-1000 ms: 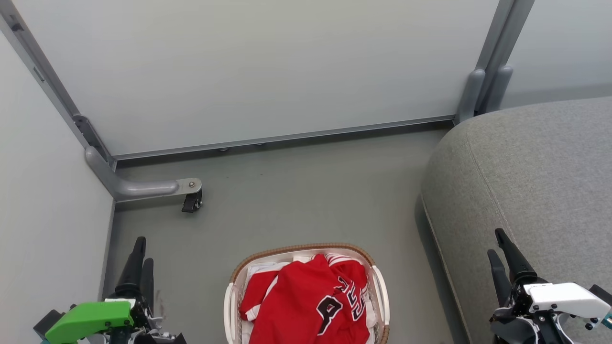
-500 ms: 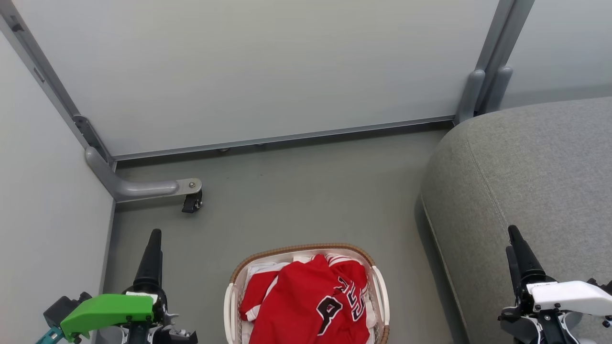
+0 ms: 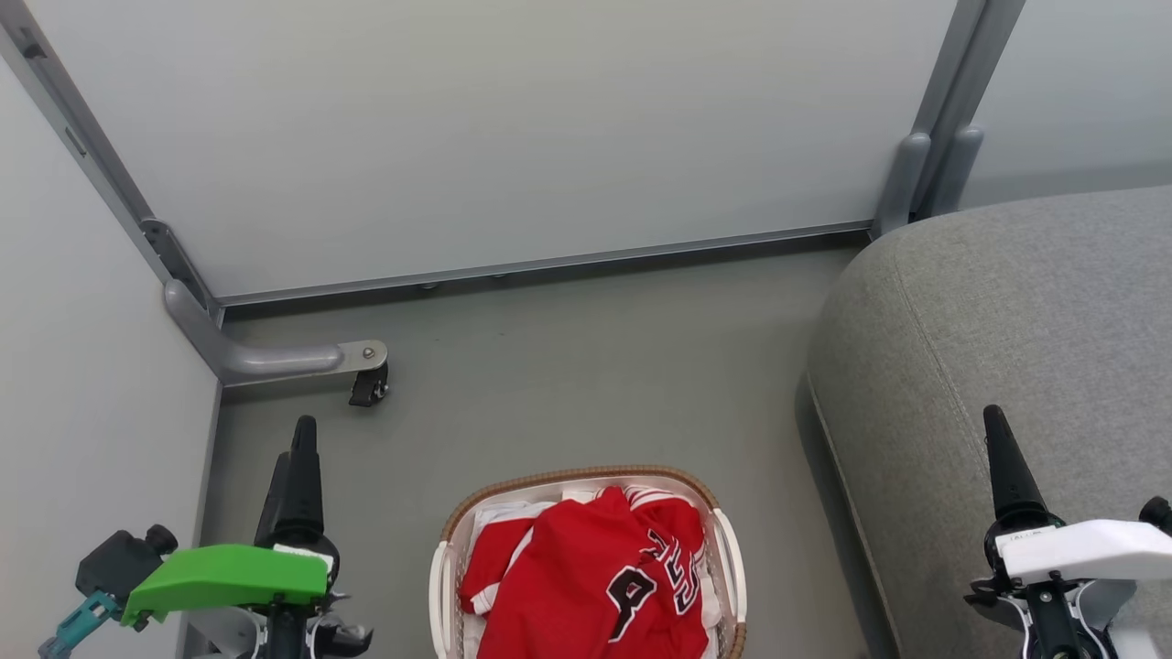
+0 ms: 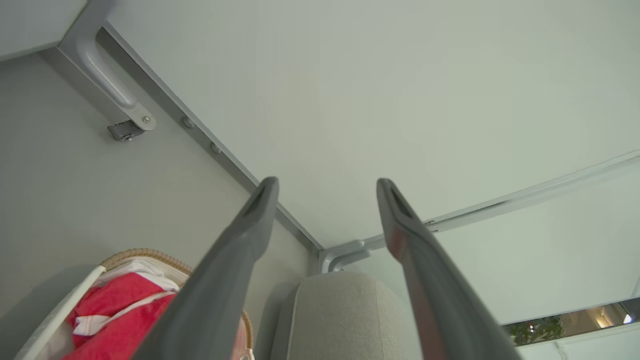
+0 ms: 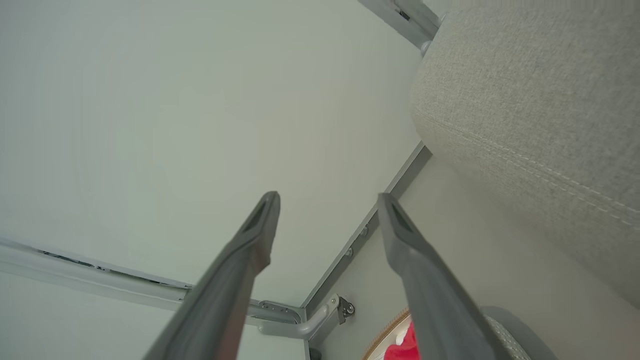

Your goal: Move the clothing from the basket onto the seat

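The clothing [image 3: 586, 577] is a red heap with white trim and black numerals, lying in the basket [image 3: 568, 478] at the bottom middle of the head view. The grey seat [image 3: 1007, 320] rises to the right of the basket. My left gripper [image 3: 298, 439] hangs over the floor left of the basket, and my right gripper [image 3: 993, 421] is over the seat's front part. In the left wrist view the left gripper [image 4: 327, 182] is open and holds nothing, with the clothing [image 4: 115, 305] at lower left. The right gripper [image 5: 328, 197] is also open and holds nothing, beside the seat [image 5: 540, 100].
Pale partition panels close off the back and left. A grey metal foot with a black caster [image 3: 368, 389] juts onto the grey floor [image 3: 595, 366] behind the left gripper. A partition post [image 3: 902, 183] stands by the seat's far corner.
Both grippers have risen up the head view and rolled, so their fingers now line up edge-on. The left one also shifted toward the basket. Basket and clothing have not moved.
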